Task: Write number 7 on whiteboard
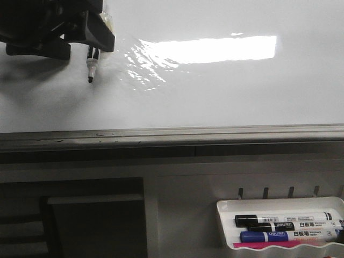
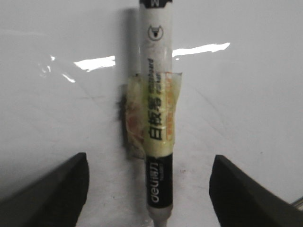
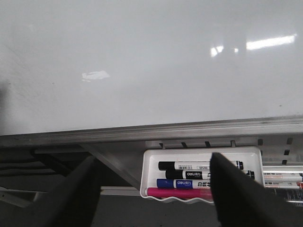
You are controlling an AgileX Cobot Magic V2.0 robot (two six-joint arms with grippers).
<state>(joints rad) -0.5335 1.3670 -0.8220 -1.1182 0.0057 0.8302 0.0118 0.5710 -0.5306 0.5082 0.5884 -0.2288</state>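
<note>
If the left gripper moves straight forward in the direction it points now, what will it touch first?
Probably the marker taped to the whiteboard: it lies between the left gripper's open fingers, tip close to the bare surface; contact is unclear.

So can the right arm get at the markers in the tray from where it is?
Probably yes. The right gripper is open and empty, facing the tray with the markers lying exposed, and nothing shows between them.
</note>
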